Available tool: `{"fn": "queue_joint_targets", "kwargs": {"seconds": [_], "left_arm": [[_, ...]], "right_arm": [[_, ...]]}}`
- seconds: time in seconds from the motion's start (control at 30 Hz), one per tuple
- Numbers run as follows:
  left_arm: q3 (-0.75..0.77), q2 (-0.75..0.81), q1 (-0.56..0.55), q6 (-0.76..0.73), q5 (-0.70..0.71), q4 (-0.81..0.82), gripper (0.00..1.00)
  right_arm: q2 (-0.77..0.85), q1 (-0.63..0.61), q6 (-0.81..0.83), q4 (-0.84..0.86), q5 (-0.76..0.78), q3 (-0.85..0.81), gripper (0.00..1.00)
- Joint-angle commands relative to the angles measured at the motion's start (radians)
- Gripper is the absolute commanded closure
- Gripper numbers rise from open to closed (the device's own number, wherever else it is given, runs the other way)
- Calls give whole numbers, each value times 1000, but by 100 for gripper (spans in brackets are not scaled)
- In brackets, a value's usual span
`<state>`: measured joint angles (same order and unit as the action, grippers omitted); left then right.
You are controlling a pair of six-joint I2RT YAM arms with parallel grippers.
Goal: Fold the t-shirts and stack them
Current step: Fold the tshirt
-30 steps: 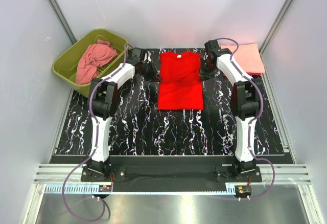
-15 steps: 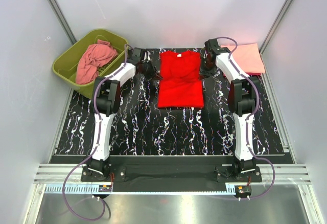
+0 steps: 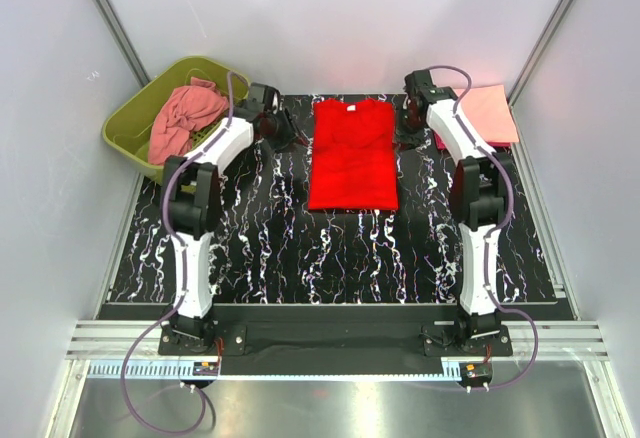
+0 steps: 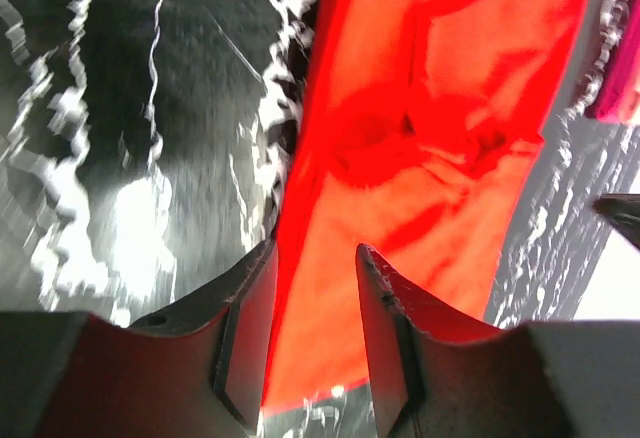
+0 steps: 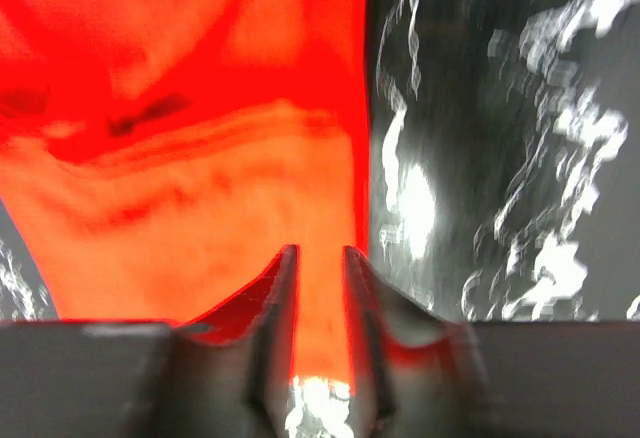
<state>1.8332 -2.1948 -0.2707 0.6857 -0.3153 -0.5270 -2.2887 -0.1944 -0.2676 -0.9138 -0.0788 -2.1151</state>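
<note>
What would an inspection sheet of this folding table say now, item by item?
Surface: black table with white veins.
Job's things: red shirt flat at centre, sleeves folded in; pink shirt crumpled in the green tub; peach shirt flat, far right.
Clutter: green tub, far left.
Grippers: left gripper and right gripper open beside the red shirt, holding nothing.
Cables: purple cables along both arms.
Surroundings: white walls.
</note>
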Motion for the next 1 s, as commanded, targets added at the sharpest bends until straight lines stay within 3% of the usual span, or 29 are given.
{"fn": "queue_joint_targets", "kwargs": {"seconds": [0.0, 0.13, 0.27, 0.5, 0.7, 0.97], "left_arm": [[-108, 171, -38, -66, 0, 73, 59], [-227, 190, -79, -64, -126, 200, 61], [-238, 112, -111, -51, -169, 214, 63], [-373, 121, -125, -57, 33, 153, 63], [-440, 127, -125, -48, 113, 108, 64], [-538, 243, -148, -51, 64, 140, 60]], "right_arm": [[161, 4, -18, -22, -91, 110, 73], [237, 4, -38, 79, -197, 300, 77], [227, 4, -44, 98, -233, 380, 78], [195, 4, -44, 164, -171, 507, 79], [213, 3, -61, 178, -102, 601, 82], [319, 1, -78, 182, -104, 690, 83]]}}
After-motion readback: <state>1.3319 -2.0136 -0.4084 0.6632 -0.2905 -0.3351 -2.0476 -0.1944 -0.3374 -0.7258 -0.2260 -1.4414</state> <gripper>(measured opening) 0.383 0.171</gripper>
